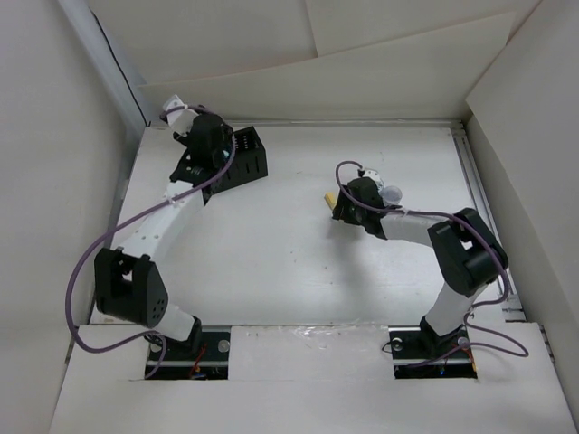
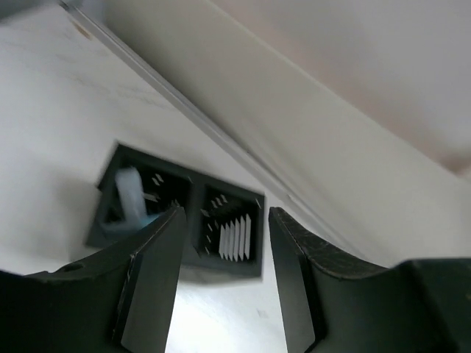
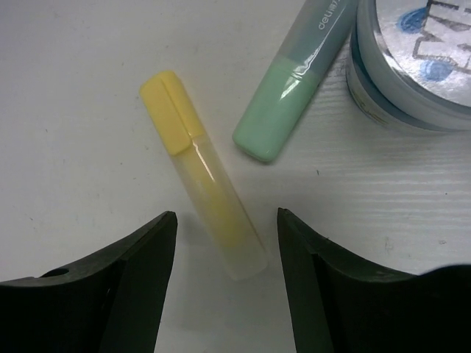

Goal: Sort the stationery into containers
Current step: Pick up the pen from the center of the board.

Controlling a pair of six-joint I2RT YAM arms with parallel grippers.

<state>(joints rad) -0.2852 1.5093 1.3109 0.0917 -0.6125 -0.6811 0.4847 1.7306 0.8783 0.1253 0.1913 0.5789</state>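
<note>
Left pincer [image 2: 226, 220] spread, empty, over the blurred black box [image 2: 193, 198], a pale blue stick [image 2: 131, 195] in one compartment. Right pincer [image 3: 226, 217] spread over the yellow stick [image 3: 206, 176] on the tabletop [image 3: 73, 147]; green stick [image 3: 283, 103] and round piece [image 3: 412, 66] cut off

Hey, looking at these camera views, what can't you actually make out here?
Top view: the right gripper covers most of the yellow highlighter; the green highlighter is hidden entirely.
Right wrist view: the round tub is cut off by the frame edge; its label is unreadable.
Left wrist view: blur smears the organiser and the pale blue stick inside it.
</note>
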